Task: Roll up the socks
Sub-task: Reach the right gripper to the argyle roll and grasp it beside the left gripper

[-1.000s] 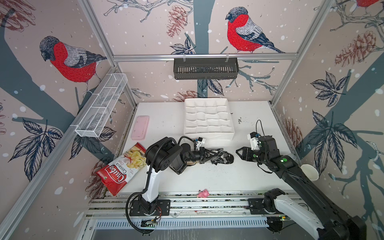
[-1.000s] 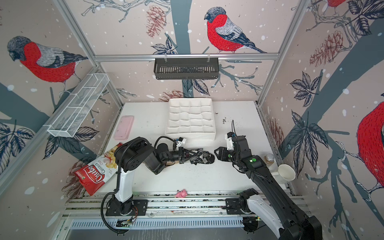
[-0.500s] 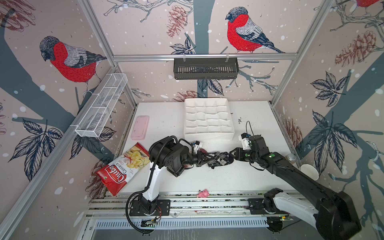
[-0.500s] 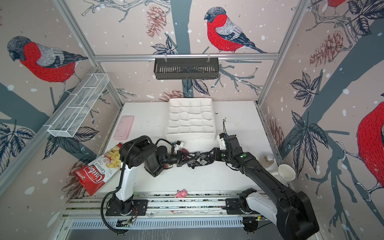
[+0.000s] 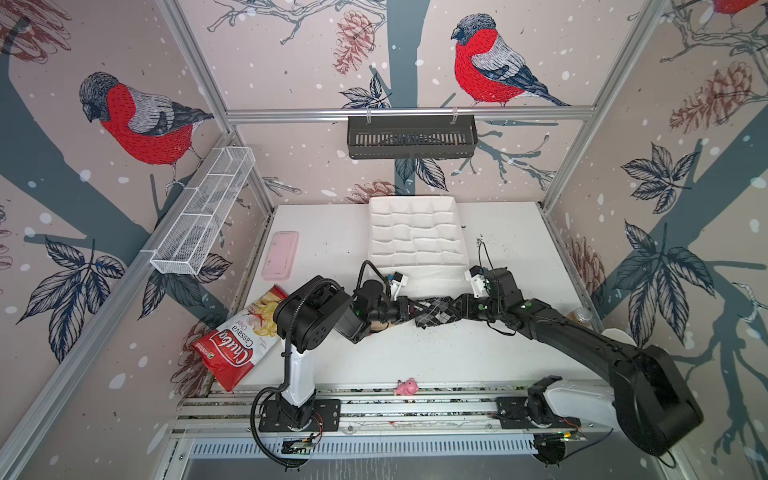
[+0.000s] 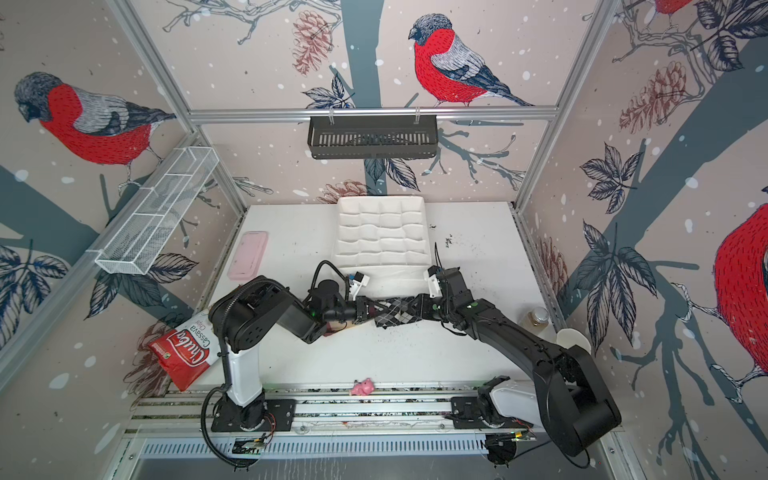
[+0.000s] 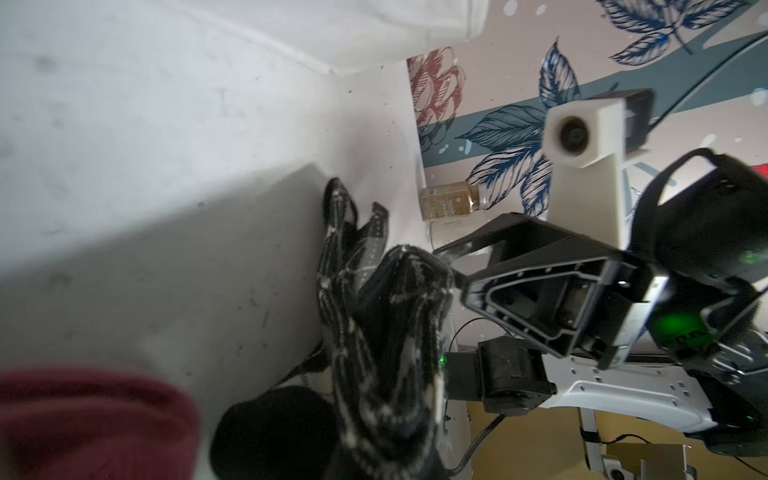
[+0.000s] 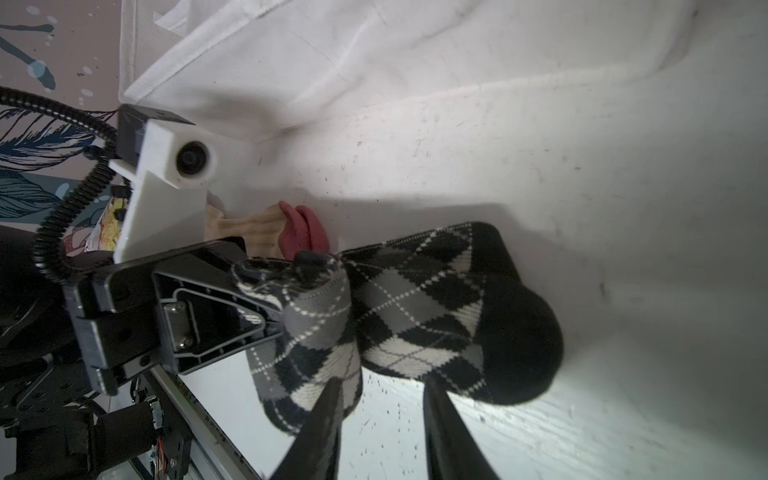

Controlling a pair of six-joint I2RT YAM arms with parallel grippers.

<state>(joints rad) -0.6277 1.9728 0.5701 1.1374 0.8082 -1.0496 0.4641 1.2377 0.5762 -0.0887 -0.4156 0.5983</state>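
Right gripper [image 5: 459,307], well clear of the argyle sock [image 5: 436,312] a second ago, now stands at that sock's right end; left gripper [image 5: 409,309] sits about where it was before, and the sock, then bunched at its tips, now lies drawn out between the two. Item, argyle sock: black, grey and white, over the middle of the table [image 5: 415,357], just in front of the white tray [image 5: 415,232], seen in both top views [image 6: 395,313]. Its cuff end is wrapped round the left gripper's tips, which are closed on it; the black toe end [image 8: 519,332] hangs free in the right wrist view. Item, right gripper [image 8: 382,386]: fingers [image 8: 324,415] stand apart, bare table showing between them, the sock's edge at their tips, not clamped. Item, tan sock [image 8: 266,232]: maroon toe, lying on the table beneath the left arm, just left of the argyle one; a sliver shows in a top view [image 6: 347,328]. Item, chips bag [image 5: 241,336]: at the table's left edge, partly over it. Item, pink case [image 5: 280,253]: left side, near the wall. Item, pink toy [image 5: 406,386]: on the front rail. Item, jar [image 5: 582,314]: at the right edge.
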